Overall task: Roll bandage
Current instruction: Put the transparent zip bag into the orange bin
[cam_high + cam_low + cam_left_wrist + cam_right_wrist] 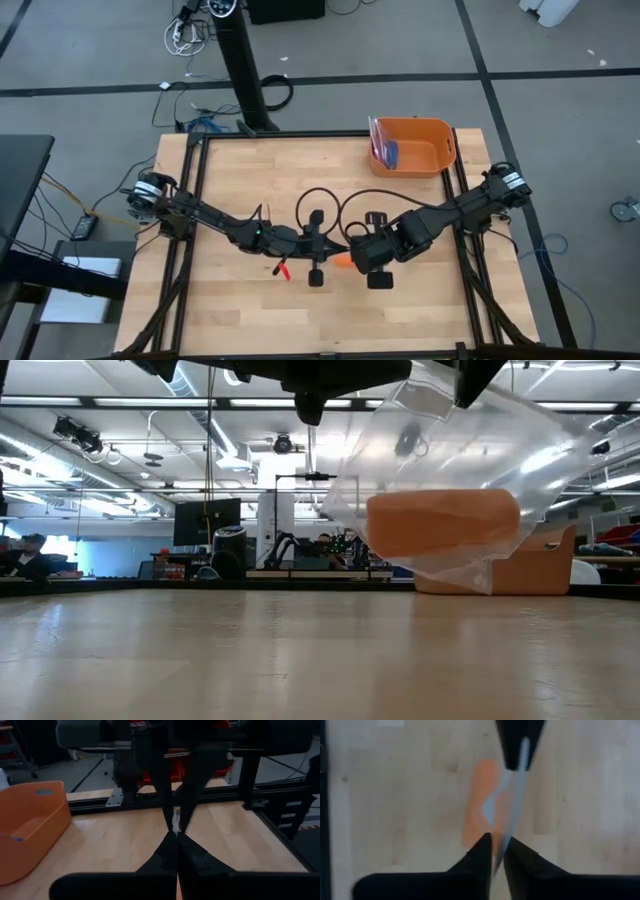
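Note:
A crinkled clear plastic bag (pixel 470 450) hangs over the middle of the table, with the bandage (pixel 442 525), a rolled orange cylinder, lying in its lower part. The high view shows only an orange bit of the bandage (pixel 343 261) below the two grippers. My left gripper (pixel 336 248) comes in from the table's left and my right gripper (pixel 352 255) from the right. Their fingertips meet almost nose to nose, and each is shut on the bag's plastic. In the right wrist view the bandage (pixel 479 805) is a blurred orange patch under the fingers. My left gripper pinches a thin edge of the clear bag (pixel 176 824) between its two fingers, reaching in about level from the table's left. The bag hangs below, clear of the table. My right gripper pinches the bag's plastic edge (pixel 500 832) between its two fingers, slanting down from the table's right, just opposite the left fingers (pixel 517 745). The bag with the bandage hangs beneath it, off the wood.
An orange plastic bin (pixel 412 146) stands at the table's far right corner, with a clear packet leaning inside it. A small red tag hangs on the left gripper. Black frame rails (pixel 190 200) run along the table's sides.

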